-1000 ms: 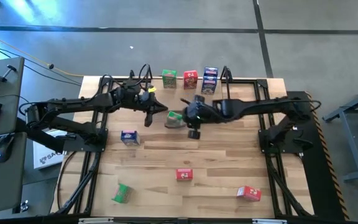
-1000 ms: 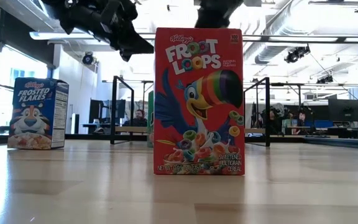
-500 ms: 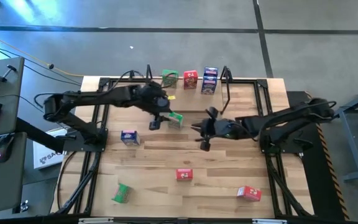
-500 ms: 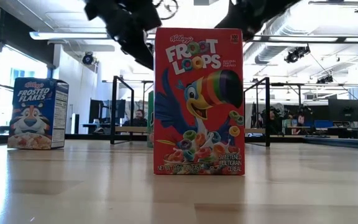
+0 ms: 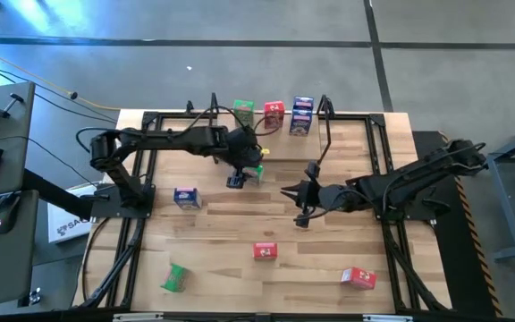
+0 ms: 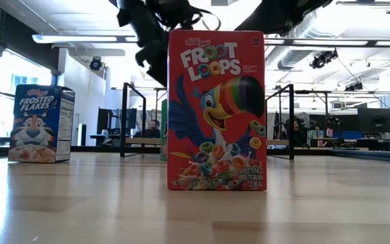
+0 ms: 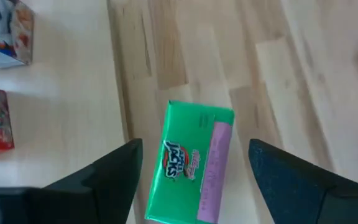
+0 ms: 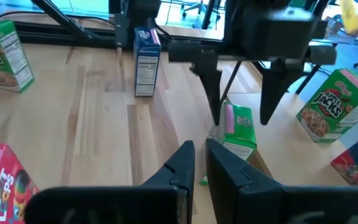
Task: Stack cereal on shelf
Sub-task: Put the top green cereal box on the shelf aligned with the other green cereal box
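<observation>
High view: we see the left gripper (image 5: 238, 176) poised above a green cereal box (image 5: 254, 170) lying on the table (image 5: 329, 268) in front of the shelf (image 5: 347, 121). In the left wrist view its fingers (image 7: 114, 177) stand spread, one on each side of the box (image 7: 191, 163), not touching it. The right gripper (image 5: 299, 204) hovers mid-table, fingers nearly together (image 8: 199, 167), holding nothing. Four boxes stand upright along the shelf; the others are scattered over the table.

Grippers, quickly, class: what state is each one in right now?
Left gripper: open, fingers either side of the green box, not closed on it.
Right gripper: nearly closed, holding nothing.
</observation>
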Tool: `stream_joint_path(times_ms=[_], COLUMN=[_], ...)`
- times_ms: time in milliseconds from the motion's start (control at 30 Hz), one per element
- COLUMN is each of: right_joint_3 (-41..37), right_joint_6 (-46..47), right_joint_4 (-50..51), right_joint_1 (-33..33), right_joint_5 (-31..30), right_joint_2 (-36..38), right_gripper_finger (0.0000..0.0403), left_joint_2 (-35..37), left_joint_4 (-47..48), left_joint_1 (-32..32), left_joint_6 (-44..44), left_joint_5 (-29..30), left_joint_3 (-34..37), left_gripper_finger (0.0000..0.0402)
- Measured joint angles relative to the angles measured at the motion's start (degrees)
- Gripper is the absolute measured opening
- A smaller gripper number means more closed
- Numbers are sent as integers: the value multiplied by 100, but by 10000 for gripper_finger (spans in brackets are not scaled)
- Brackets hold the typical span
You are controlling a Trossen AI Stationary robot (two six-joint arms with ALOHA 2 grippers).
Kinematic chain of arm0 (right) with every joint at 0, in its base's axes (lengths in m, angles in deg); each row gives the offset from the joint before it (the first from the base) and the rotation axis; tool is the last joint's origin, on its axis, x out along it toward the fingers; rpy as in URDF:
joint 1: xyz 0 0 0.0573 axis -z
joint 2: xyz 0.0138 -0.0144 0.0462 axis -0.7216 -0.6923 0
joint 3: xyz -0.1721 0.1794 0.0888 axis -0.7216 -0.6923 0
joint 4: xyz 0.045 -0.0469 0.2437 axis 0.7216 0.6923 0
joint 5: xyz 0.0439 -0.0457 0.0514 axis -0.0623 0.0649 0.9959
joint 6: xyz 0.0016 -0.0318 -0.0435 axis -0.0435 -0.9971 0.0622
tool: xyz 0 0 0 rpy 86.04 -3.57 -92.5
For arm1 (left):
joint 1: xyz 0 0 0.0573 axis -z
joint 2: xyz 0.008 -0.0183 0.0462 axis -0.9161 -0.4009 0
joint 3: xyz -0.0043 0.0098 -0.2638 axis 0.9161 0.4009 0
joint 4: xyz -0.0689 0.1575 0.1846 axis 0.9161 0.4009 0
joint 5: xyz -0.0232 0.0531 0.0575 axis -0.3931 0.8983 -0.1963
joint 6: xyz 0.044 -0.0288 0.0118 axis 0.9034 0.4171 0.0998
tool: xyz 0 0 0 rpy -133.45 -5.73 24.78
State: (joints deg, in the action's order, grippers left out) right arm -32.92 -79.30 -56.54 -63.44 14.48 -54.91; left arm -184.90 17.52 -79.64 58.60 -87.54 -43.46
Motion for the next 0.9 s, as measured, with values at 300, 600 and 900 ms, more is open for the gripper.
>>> stream_joint_path(times_ms=[300,600,900], right_joint_3=[0,0,0], right_joint_6=[-101,-153,-153], right_joint_4=[-26,-24,7], right_joint_1=[-11,-11,-11], right_joint_5=[-5,-5,-3], right_joint_2=[-2,-4,-7], right_gripper_finger=[24,24,24], left_joint_2=[-229,-349,-190], left_joint_4=[88,151,489], left_joint_1=[16,-34,-111], left_joint_6=[126,78,237], left_joint_5=[163,38,95], left_joint_3=[-2,4,-143], left_gripper_finger=[282,222,170])
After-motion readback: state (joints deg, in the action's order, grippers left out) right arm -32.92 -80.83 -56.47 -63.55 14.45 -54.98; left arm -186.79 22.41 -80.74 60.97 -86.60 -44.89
